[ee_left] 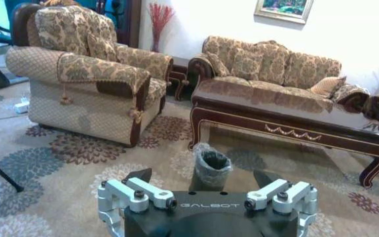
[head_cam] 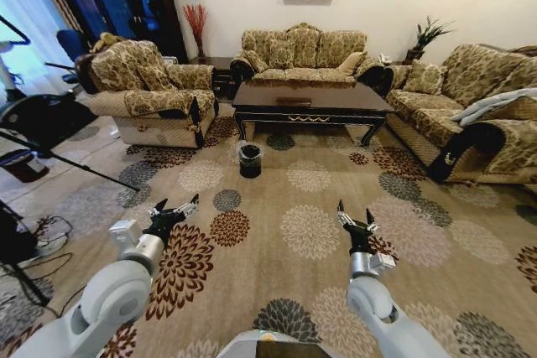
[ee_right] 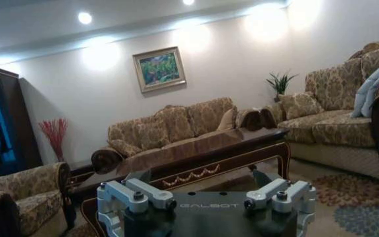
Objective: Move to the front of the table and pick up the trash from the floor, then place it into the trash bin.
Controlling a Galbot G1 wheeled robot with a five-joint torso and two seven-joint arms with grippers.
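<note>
1. Where the patterned carpet (head_cam: 310, 232) meets the near edge of the table (head_cam: 310, 105), the trash bin (head_cam: 250, 160) stands upright on the floor, just near-side of the table's left front leg. Its clear liner is folded over the rim; in the left wrist view the trash bin (ee_left: 211, 169) sits straight beyond the fingers, with the table (ee_left: 295, 123) behind it and to its right.
2. Trash on the floor: none can be made out on the carpet from these views.
3. Tabletop: glossy dark wood, with one flat dark item (head_cam: 294, 101) lying near its middle; what it is cannot be told.
4. Left gripper (head_cam: 176, 207): held above the carpet at near left, well apart from the bin, fingers spread and holding nothing.
5. Right gripper (head_cam: 356, 215): held above the carpet at near right, fingers likewise spread and holding nothing.
6. Surroundings: an armchair (head_cam: 151, 94) left of the table, a sofa (head_cam: 302, 52) on its far side, another sofa (head_cam: 470, 102) on the right.
</note>
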